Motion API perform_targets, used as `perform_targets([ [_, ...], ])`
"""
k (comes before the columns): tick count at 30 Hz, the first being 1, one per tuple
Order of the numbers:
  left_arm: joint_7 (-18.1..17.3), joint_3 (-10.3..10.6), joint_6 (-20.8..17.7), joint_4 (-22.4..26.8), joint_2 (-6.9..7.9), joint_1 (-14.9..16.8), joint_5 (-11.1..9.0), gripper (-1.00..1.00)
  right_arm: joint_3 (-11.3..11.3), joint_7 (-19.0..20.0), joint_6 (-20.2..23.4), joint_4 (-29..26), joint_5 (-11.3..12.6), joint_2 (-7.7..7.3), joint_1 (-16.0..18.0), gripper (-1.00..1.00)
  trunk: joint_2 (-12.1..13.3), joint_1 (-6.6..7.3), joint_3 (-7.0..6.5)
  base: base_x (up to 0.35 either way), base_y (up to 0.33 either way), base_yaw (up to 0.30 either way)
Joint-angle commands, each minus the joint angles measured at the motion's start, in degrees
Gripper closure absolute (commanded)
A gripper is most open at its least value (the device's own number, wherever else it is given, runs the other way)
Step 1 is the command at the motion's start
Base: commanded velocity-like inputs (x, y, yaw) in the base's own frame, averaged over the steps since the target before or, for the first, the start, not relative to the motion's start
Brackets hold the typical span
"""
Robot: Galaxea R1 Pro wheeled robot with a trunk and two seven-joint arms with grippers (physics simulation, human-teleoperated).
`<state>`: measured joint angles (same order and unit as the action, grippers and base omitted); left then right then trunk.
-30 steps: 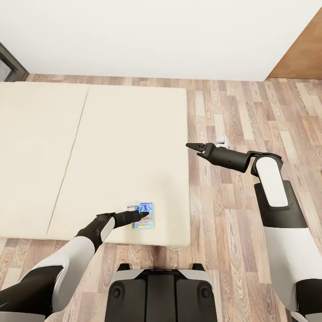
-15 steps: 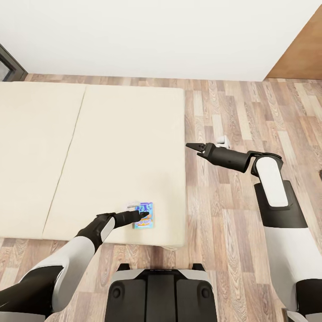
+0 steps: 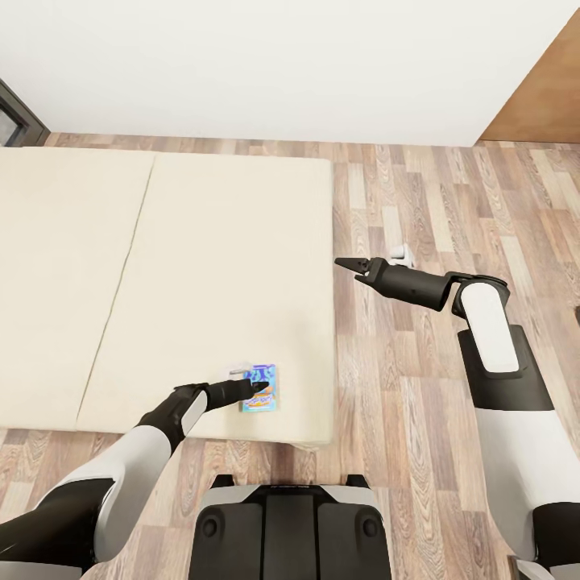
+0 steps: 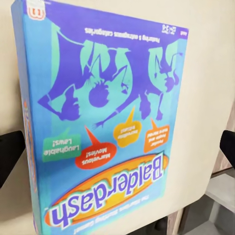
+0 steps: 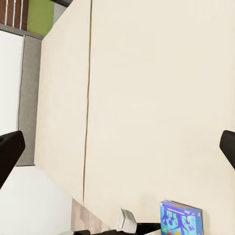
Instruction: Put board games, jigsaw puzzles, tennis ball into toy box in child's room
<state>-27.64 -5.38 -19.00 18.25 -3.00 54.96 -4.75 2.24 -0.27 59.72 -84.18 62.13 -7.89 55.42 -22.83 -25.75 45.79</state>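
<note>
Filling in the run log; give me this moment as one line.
left gripper: holding teal-blue board game | game: held over bed, near edge | right gripper: open, empty, over floor

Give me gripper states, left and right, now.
Left gripper: holding the teal-blue board game.
Right gripper: open, empty, over the floor.
</note>
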Motion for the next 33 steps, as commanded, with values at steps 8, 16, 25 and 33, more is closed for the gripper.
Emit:
perform_targets([
  [8, -0.1, -0.4, -0.6, 0.0, -0.16, 0.0, -0.3, -1.0, 0.1, 0.0, 0.1, 0.0, 0.0, -0.03, 0.0, -1.0, -0.1, -0.03, 0.06, 0.0, 0.0, 0.0],
  [16, -0.1, -0.4, -0.6, 0.0, -0.17, 0.0, -0.3, -1.0, 0.1, -0.1, 0.1, 0.0, 0.0, -0.05, 0.0, -1.0, -0.1, -0.03, 0.06, 0.0, -0.055, 0.0],
  [25, -0.1, -0.4, -0.6, 0.0, -0.17, 0.0, -0.3, -1.0, 0.1, 0.0, 0.2, 0.0, 0.0, -0.1, 0.0, -1.0, -0.1, -0.03, 0.06, 0.0, -0.061, 0.0],
  [33, -0.1, -0.4, -0.6, 0.0, -0.17, 0.0, -0.3, -1.0, 0.1, 0.0, 0.1, 0.0, 0.0, -0.06, 0.0, -1.0, -0.1, -0.03, -0.06, 0.0, -0.003, -0.04],
])
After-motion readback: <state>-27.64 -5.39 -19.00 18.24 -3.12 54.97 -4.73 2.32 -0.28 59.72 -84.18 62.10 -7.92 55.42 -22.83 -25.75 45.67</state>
